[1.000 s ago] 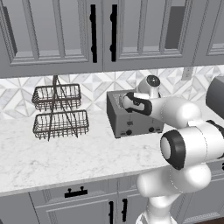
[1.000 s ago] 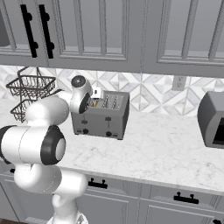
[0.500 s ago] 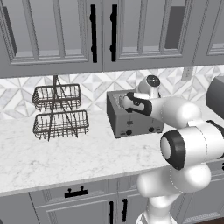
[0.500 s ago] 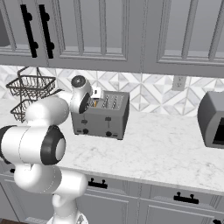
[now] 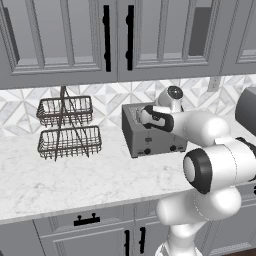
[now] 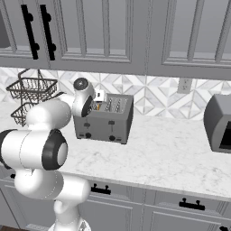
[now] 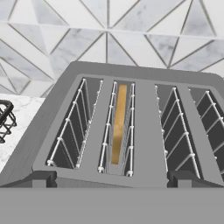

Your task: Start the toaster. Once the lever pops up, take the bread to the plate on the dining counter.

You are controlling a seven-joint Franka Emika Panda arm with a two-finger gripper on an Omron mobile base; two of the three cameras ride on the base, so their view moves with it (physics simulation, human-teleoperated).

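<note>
The grey toaster (image 5: 156,139) (image 6: 104,124) stands on the marble counter against the tiled wall. In the hand view its top (image 7: 146,109) lies just below me, several wire-lined slots across it. The bread (image 7: 118,124), a golden-brown slice seen edge-on, sits down in the second slot from the left. My gripper (image 7: 112,179) hovers over the toaster's left end (image 5: 143,116) (image 6: 96,103), open, with its fingertips (image 7: 43,178) wide apart and nothing between them. The plate and the dining counter are out of view.
A two-tier black wire basket (image 5: 67,127) (image 6: 31,97) stands left of the toaster. A dark grey appliance (image 6: 219,122) (image 5: 247,110) sits at the right. Grey wall cabinets (image 5: 115,40) hang overhead. Bare marble counter (image 5: 75,175) lies in front.
</note>
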